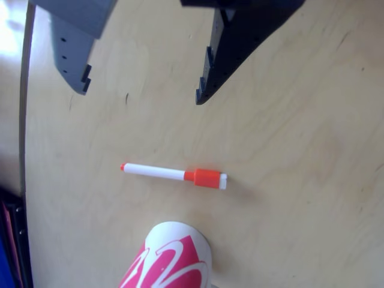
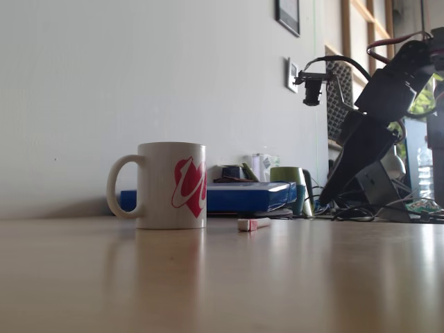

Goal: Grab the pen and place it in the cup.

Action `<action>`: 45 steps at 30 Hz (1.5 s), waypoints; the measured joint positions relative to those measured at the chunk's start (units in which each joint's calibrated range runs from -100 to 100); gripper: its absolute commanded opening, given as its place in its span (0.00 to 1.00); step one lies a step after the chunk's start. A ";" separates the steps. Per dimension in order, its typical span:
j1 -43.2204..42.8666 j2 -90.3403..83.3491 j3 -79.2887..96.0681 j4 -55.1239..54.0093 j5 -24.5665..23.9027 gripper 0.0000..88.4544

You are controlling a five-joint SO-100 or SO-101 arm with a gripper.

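Observation:
The pen lies flat on the light wooden table, a slim white marker with its orange-red cap to the right in the other view. My gripper hangs open above it, a grey finger on the left and a dark finger on the right, nothing between them. The cup, white with a pink-red swirl, stands just below the pen at the bottom edge. In the fixed view the cup stands upright with its handle to the left. The pen lies just right of it, and the gripper hovers further right, above the table.
The table's curved edge runs down the left of the other view. Behind the table in the fixed view sit a blue flat box, a green mug and cables at the arm's base. Bare tabletop lies right of the pen.

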State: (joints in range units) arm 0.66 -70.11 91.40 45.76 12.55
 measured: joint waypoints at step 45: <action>-3.47 83.12 -67.91 11.78 13.97 0.51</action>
State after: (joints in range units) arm -2.80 13.01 23.49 57.54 26.53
